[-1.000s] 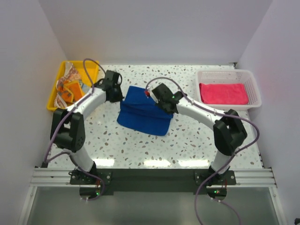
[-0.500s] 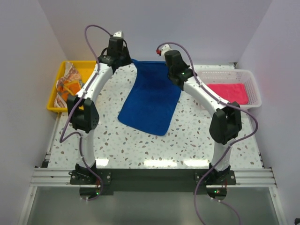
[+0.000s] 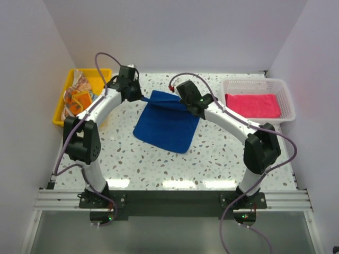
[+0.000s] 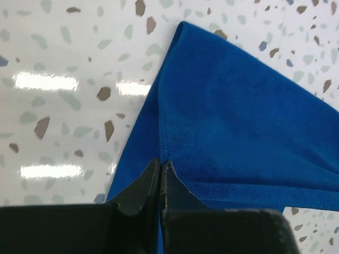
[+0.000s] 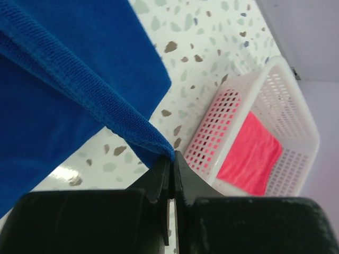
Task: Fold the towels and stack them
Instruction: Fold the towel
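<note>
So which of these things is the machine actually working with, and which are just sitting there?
Part of the job:
- blue towel, pinched by the left end effector and the right end effector

Just lying about:
- pink towel, lying in the basket
- orange towels, heaped in the tray
- yellow tray
- white mesh basket

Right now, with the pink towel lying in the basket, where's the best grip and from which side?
Likely a corner of the pink towel, pinched from straight above. It lies flat and nearly fills the basket, so the walls block any sideways approach, and a corner gives a free edge to lift.
</note>
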